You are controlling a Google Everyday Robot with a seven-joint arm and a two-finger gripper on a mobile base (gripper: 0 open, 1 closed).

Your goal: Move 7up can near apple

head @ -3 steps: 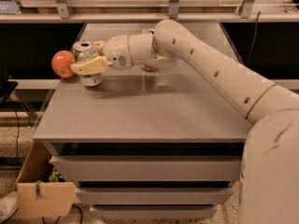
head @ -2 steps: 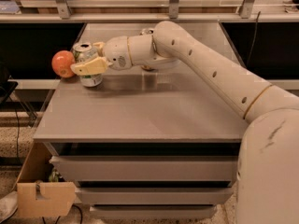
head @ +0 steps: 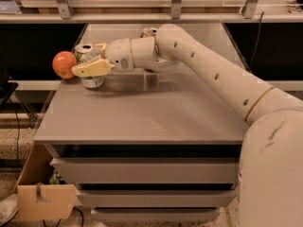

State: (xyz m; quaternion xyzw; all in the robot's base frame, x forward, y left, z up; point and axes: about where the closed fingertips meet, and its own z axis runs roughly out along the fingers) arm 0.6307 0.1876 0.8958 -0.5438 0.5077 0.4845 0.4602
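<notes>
1. The gripper (head: 87, 60) was at the left rear corner of the table (head: 142, 122), its fingers opening around the 7up can (head: 85, 49).
2. The can stood upright just beside the apple (head: 64, 64), seemingly touching it; placement appeared nearly complete.
3. A second can (head: 148, 32) stood behind the arm (head: 213, 74).
4. No lettering was legible on either can.

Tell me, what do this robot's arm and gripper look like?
The arm is a thick, smooth, cream-white tube with rounded joints, small dark dots along it, a thin yellowish ring near the elbow and dark scuffs on the shoulder. Its gripper, at the 7up can, has pale yellow fingers.
</notes>
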